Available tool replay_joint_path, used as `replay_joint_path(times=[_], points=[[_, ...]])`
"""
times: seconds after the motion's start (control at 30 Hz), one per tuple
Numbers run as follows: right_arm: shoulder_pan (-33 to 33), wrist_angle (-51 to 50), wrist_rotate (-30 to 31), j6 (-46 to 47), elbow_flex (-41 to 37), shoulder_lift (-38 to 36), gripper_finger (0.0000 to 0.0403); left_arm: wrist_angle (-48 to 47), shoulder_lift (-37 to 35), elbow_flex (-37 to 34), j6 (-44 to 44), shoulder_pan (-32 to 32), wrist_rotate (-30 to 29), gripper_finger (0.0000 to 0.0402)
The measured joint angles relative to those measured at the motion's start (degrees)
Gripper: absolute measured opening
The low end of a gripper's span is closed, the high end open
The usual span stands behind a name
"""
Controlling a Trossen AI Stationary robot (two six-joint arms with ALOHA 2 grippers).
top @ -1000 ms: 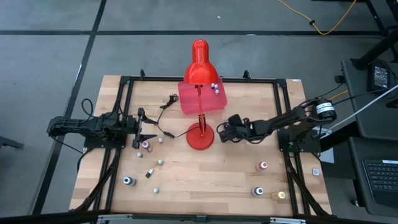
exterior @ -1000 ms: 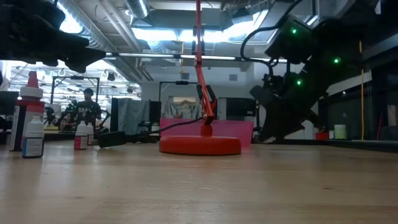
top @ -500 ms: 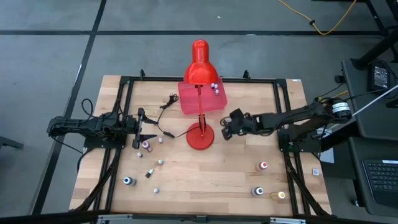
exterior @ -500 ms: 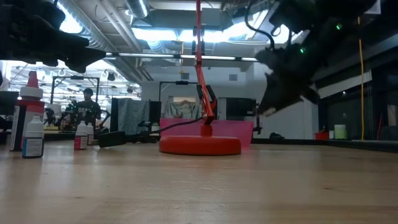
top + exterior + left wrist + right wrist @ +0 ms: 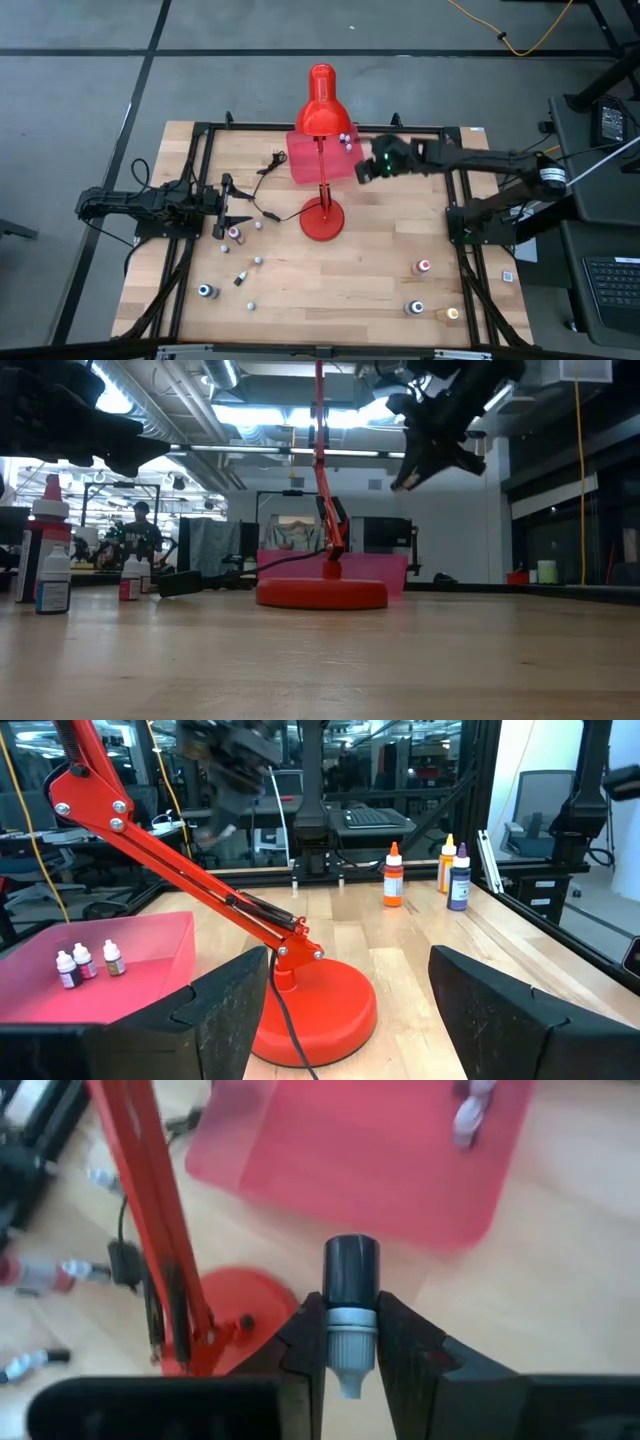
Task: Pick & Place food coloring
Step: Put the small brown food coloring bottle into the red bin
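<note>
My right gripper (image 5: 366,170) hangs high above the table, just right of the pink tray (image 5: 310,165), shut on one small food coloring bottle (image 5: 350,1275) with a dark body and a pale cap. A few bottles (image 5: 345,140) lie in the tray's far right corner. More bottles stand or lie on the wood at near left (image 5: 207,291) and near right (image 5: 423,266). My left gripper (image 5: 235,205) waits open at the table's left, pointing level toward the red lamp's base (image 5: 310,1020). My right gripper pinches the bottle between its two fingers (image 5: 305,1340) at the grey collar (image 5: 349,1320), where the cap meets the body. The fingers slant down from the table's right side. The bottle lies along them, dark end past the fingertips, cap toward the wrist, lifted clear.
The tall red desk lamp (image 5: 322,215) stands mid-table, its slanted arm and head (image 5: 320,100) rising over the pink tray. Its black cord (image 5: 268,165) trails to the left. A black frame rail (image 5: 455,190) runs along the table's sides.
My right gripper has risen well clear of the table from beside the lamp's base and swung toward the far edge, ending beside the pink tray's right edge. It has stayed shut on the bottle throughout.
</note>
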Motion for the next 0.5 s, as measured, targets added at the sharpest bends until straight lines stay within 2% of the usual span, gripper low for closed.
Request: replay_joint_path(times=[0.27, 0.5], points=[[-12.1, -4.0, -10.0, -2.1, 7.0, 2.8, 0.0072, 0.0, 0.0, 0.0, 0.0, 0.0, 0.0, 0.0274], [-19.3, -6.0, -16.9, -4.7, 12.5, 9.9, 0.0073, 0.0, 0.0, 0.0, 0.0, 0.0, 0.0, 0.0272]])
